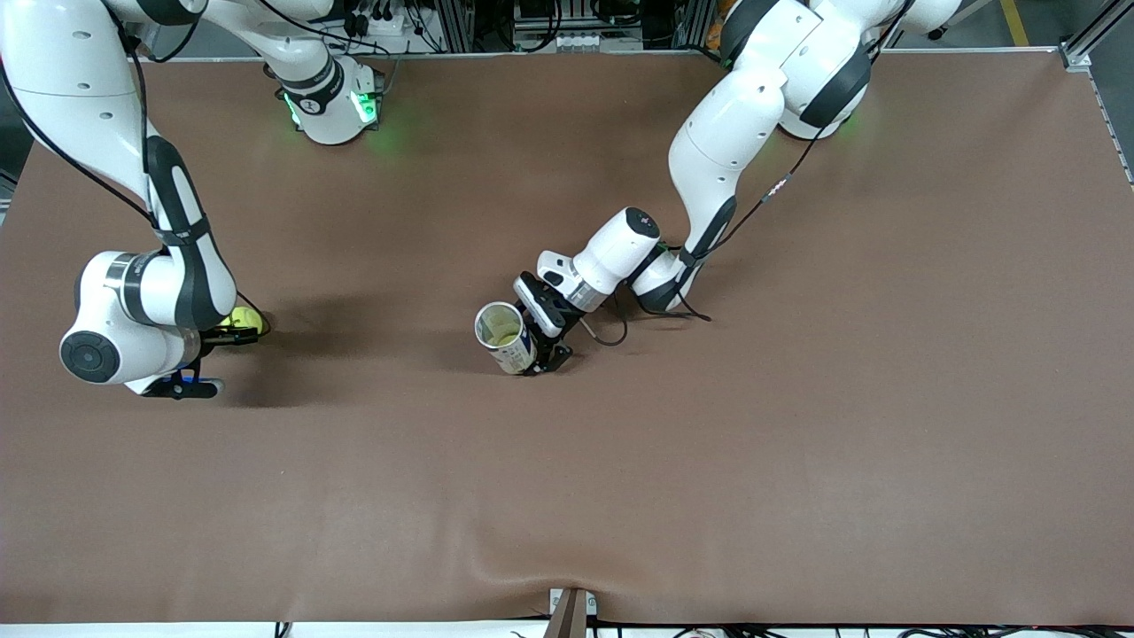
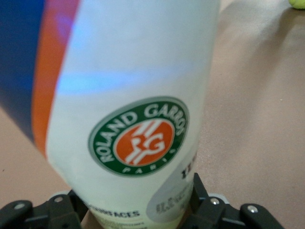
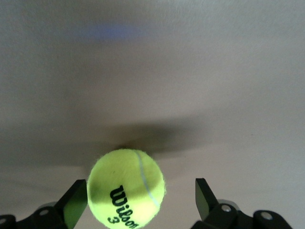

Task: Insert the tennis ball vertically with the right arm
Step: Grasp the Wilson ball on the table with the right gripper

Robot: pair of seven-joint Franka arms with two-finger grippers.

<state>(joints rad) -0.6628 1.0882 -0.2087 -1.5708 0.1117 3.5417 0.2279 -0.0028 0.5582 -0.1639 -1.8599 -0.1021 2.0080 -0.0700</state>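
A yellow-green Wilson tennis ball (image 1: 238, 318) (image 3: 126, 188) lies on the brown table toward the right arm's end. My right gripper (image 1: 236, 333) (image 3: 138, 202) is low around it and open; the ball touches one finger (image 3: 76, 202), with a clear gap to the other finger (image 3: 204, 198). A white ball can (image 1: 506, 338) (image 2: 133, 95) with a Roland Garros logo stands near the table's middle. It leans slightly and its open mouth faces up. My left gripper (image 1: 532, 344) (image 2: 138, 212) is shut on the can's side near its base. The tennis ball (image 2: 296, 3) also shows at the left wrist view's edge.
Brown mat (image 1: 709, 461) covers the whole table. A loose black cable (image 1: 611, 332) trails on the mat beside the left wrist. A small bracket (image 1: 571, 611) sits at the table edge nearest the front camera.
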